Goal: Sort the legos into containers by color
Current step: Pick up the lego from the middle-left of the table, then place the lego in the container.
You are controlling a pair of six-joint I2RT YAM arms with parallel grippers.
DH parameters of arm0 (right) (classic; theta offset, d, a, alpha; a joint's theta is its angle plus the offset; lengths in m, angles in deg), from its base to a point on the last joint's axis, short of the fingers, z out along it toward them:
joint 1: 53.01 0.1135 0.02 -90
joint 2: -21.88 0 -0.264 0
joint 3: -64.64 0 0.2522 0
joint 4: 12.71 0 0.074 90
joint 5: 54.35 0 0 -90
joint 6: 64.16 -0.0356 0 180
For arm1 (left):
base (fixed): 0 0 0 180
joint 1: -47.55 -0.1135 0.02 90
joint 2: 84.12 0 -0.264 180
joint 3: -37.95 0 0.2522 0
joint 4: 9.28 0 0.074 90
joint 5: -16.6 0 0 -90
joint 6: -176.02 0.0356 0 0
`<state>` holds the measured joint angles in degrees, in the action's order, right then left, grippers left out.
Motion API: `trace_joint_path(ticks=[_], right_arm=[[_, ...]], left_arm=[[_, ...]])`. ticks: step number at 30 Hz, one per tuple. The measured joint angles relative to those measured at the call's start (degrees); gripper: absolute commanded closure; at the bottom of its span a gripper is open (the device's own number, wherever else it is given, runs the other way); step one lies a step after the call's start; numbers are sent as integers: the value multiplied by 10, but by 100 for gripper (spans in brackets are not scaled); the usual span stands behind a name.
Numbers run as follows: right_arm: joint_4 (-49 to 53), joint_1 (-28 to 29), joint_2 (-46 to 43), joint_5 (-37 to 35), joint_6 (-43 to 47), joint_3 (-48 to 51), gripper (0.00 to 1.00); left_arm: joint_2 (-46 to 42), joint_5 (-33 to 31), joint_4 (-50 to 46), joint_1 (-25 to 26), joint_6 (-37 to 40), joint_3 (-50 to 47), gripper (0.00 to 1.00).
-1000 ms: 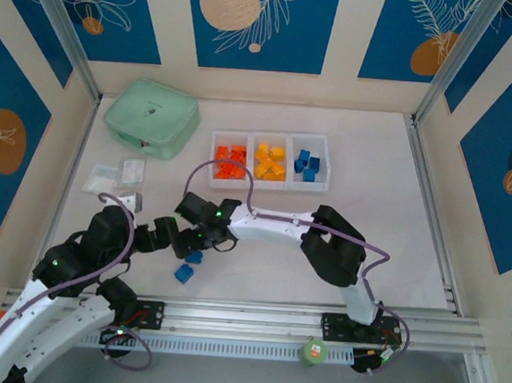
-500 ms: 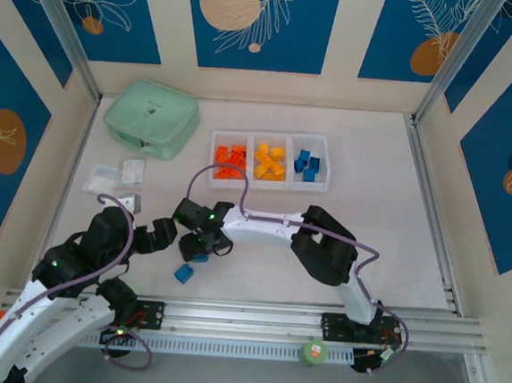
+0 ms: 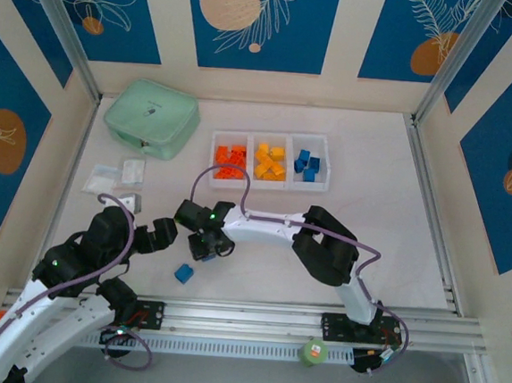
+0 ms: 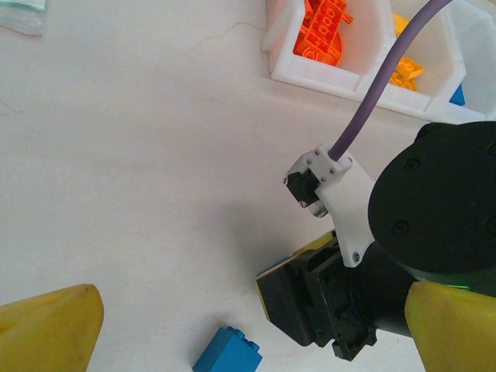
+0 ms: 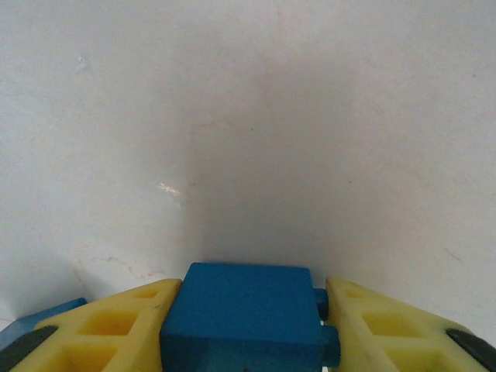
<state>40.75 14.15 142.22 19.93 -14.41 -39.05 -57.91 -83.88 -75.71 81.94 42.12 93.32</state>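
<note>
Between the yellow fingers (image 5: 101, 329) of the right gripper (image 5: 249, 298) a blue brick (image 5: 240, 322) sits clamped across its sides, seemingly just off the table (image 3: 372, 193). That hold looks meant for carrying it to the blue bin (image 3: 325, 153) at the right end of the containers (image 3: 270, 138), well apart on the far side. Just beside it the left gripper (image 3: 164, 234) hangs spread wide and empty over a second blue brick (image 3: 183, 274) lying loose, likely its own pick.

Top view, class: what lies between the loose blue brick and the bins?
The right gripper, shut on a second blue brick; the top external view shows it.
</note>
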Motion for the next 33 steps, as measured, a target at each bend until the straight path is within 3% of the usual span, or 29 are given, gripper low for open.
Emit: trace_joint_path(ticks=[6,9,12,17,23,28,33], right_arm=[[5,-18,-77,-8,4,42,59],[5,-57,-144,-14,16,68,59],[8,-130,-204,-34,36,79,59],[-3,-301,-249,-65,79,82,59],[-10,-428,-172,-80,128,17,59],[-17,-471,-61,-78,155,-82,57],[-8,-496,28,-69,167,-168,43]], left_arm=[[23,24,28,0,-2,0,1],[47,42,58,0,0,0,1],[85,65,99,0,5,0,1],[165,107,174,0,14,4,1],[250,134,240,0,25,21,1],[300,144,274,-1,35,46,1],[328,150,292,-1,39,58,1]])
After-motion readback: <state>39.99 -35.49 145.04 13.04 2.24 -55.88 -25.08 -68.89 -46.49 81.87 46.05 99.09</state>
